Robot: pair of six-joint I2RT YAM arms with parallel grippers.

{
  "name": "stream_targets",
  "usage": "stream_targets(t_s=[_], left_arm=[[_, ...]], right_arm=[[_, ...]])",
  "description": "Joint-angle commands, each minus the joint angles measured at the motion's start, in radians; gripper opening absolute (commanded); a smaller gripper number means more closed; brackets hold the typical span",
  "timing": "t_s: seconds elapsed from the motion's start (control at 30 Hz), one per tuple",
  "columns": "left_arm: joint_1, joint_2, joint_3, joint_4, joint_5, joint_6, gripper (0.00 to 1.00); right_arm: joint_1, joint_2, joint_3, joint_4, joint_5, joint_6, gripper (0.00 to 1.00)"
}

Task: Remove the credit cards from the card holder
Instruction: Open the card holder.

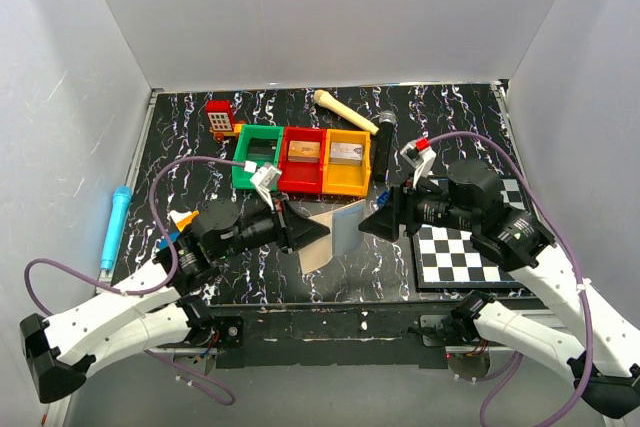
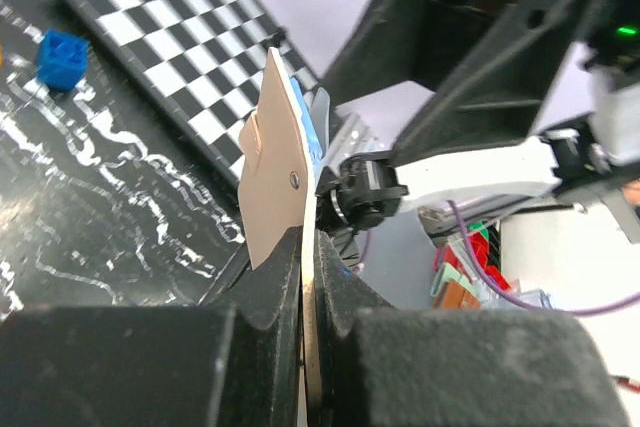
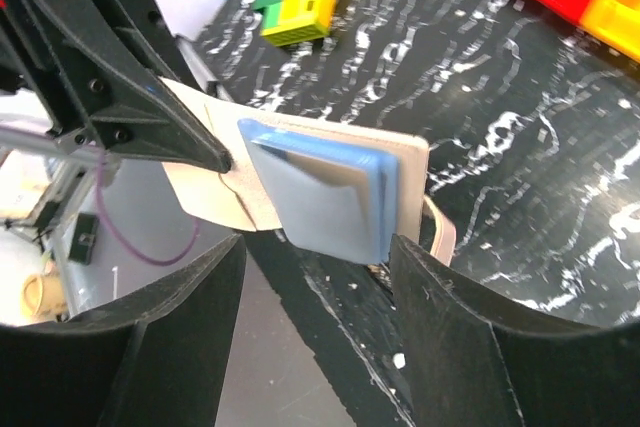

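**A:** So why's the small cream-tan bifold card holder with the pale blue lining (image 1: 332, 230) hanging in mid-air instead of lying on the black marbled tabletop (image 1: 200, 137)?

**B:** My guess is that off the table, the pockets are reachable from either side. The left gripper (image 2: 310, 277) is clamped tight on the tan cover's edge, so the blue pocket end sticks out toward the other arm.

**A:** And the right gripper (image 3: 315, 252)?

**B:** Jaws spread wide, one on either side of the blue pocket, grasping nothing. Both arms reach inward well above the table, fingertips facing each other in front of the row of green, red and orange plastic bins (image 1: 302, 183).

**A:** Cards?

**B:** Can't make out any whitish credit cards. Probably tucked inside, so none are out yet.
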Motion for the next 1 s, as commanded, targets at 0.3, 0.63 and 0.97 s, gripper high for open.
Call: stream_targets(t_s=[0.3, 0.63, 0.97], left_arm=[[0.068, -0.067, 0.056, 0.206, 0.37, 0.048, 0.0], [0.111, -0.035, 0.085, 0.266, 0.513, 0.007, 0.0], [0.111, -0.022, 0.09, 0.293, 0.535, -0.005, 0.0]], right_arm=[[-0.07, -0.138, -0.053, 0.299, -0.364, -0.015, 0.7], [-0.136, -0.191, -0.057, 0.293, -0.381, -0.026, 0.72], [-0.149, -0.199, -0.053, 0.276, -0.384, -0.036, 0.7]])
